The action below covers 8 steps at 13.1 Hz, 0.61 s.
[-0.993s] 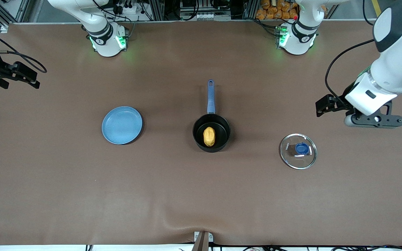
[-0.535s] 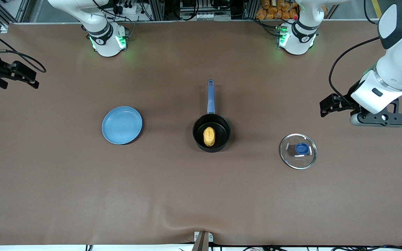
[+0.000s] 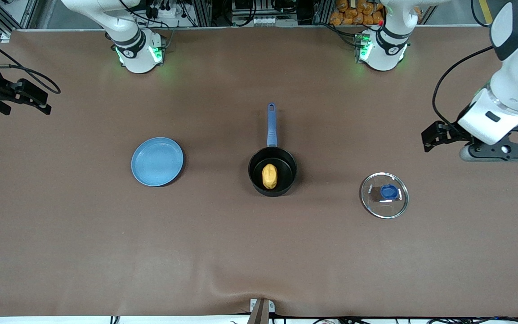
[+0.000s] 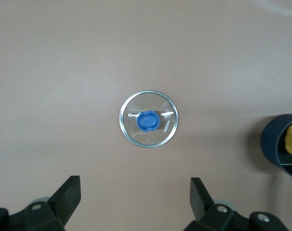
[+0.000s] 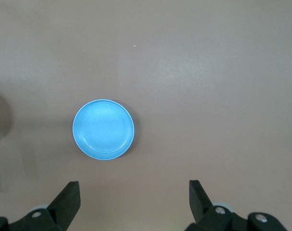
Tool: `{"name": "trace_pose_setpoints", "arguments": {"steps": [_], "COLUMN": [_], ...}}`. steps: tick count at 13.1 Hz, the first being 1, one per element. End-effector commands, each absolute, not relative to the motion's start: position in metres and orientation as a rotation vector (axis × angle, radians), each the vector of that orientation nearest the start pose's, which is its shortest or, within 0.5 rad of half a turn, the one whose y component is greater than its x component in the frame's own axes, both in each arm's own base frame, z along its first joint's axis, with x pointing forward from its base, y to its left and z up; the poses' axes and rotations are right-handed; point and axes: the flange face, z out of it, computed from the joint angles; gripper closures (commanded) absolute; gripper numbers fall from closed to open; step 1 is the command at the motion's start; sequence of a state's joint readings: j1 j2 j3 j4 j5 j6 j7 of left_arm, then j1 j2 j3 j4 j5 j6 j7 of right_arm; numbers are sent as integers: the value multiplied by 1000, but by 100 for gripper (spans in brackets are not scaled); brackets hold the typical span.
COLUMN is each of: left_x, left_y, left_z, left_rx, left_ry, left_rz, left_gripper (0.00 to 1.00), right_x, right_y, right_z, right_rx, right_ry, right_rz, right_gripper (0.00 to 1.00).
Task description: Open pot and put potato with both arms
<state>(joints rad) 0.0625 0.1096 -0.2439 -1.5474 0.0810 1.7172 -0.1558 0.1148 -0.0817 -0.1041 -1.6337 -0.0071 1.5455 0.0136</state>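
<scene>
My arms: white shells, dark joints, black hands

Both my bases [image 3: 137, 51] glow green. A black cable loops beside my left wrist; my left gripper [image 4: 133, 202] and right gripper [image 5: 132, 202] show wedge-shaped black fingers [image 4: 68, 192] and silver screws.

A brown-covered table [image 3: 83, 252] carried a blue plate [image 3: 157, 161], an open black pot [image 3: 272, 171] and, toward the left arm's end, its glass lid [image 3: 384, 195].
</scene>
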Motion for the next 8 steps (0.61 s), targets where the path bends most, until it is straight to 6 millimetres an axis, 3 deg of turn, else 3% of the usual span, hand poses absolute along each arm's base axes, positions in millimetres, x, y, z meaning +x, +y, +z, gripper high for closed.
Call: {"name": "trace_pose_setpoints", "arguments": {"steps": [1,3,8], "left_x": [592,594,589], "left_y": [-69,-68,-81], "left_z": [589,584,602], "left_rx": [-3074,-3076,-3091], "left_ry": [55,67,89], "left_rz": [-115,-100,-132], "left_gripper": [0,0,0], "right_x": [529,530,533], "right_y": [-6,9,5], "right_z": [641,642,641], "right_rx": [-3147,-3179,-3176], "right_ry": [51,-8,12], "right_rz": [1,-1,4], "right_gripper": [0,0,0]}}
